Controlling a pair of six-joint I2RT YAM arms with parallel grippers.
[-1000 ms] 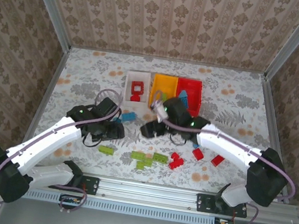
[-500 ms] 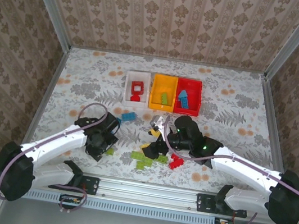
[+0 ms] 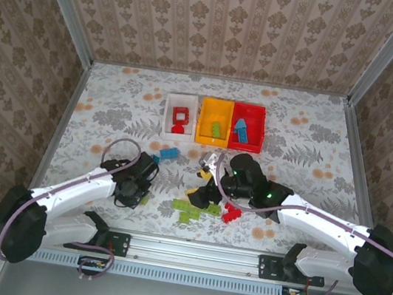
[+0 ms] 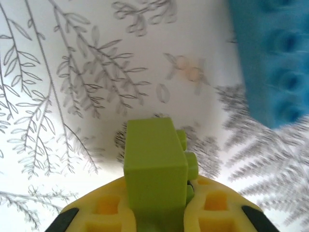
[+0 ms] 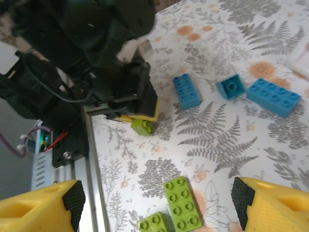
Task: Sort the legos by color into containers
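Left jaws clamp a lime brick, well near-left of the yellow bin. Right jaws gape wide over loose lime bricks on the surface. The yellow bin holds a lime piece. The white bin, touching its left side, holds red pieces, and the red bin, touching its right, a blue one.

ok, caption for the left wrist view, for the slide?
Left claw shut on a lime green brick, a blue brick lying nearby on the floral table.

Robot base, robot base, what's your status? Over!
Left gripper shut on lime brick. Right gripper open above green bricks. Blue brick nearby, not touching.
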